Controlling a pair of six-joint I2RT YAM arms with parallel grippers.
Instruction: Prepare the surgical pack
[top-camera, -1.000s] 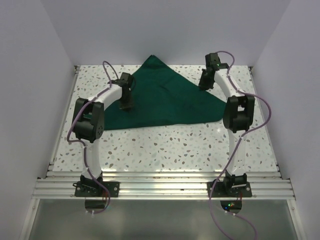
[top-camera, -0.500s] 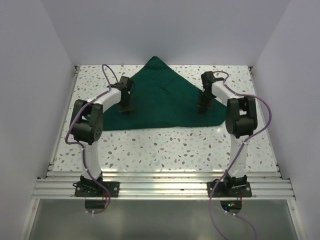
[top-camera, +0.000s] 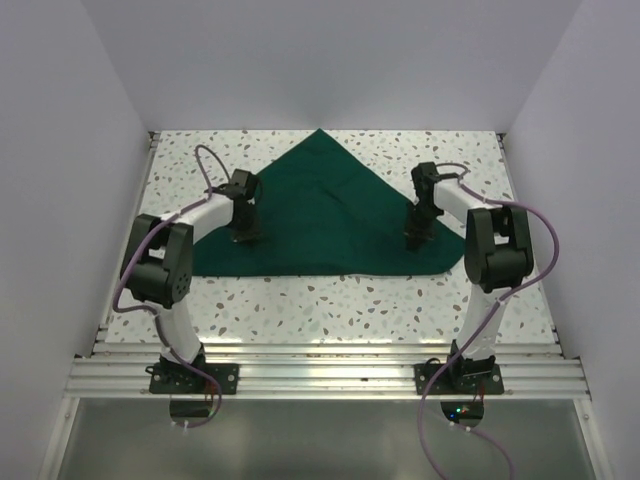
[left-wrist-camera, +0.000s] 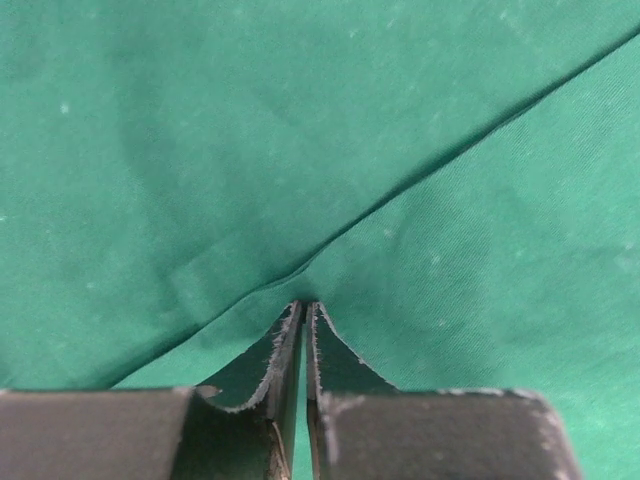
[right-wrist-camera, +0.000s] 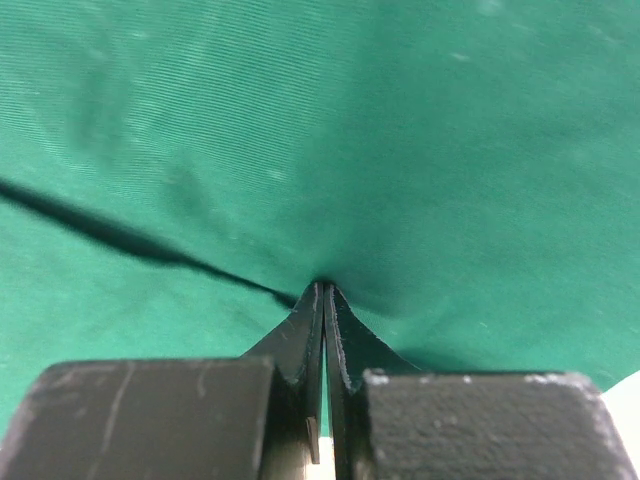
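Green cloth (top-camera: 330, 215) spread as a wide triangle over the far half of the speckled table (top-camera: 330, 300), point away from the arms. Right pincer (top-camera: 412, 243) down on its right part, clenched on a puckered fold. Left pincer (top-camera: 243, 238) down on its left part, jaws a hairline apart at a crease; grip impossible to tell.

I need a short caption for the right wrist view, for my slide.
The right gripper, jaws closed, pinches a fold of green cloth.
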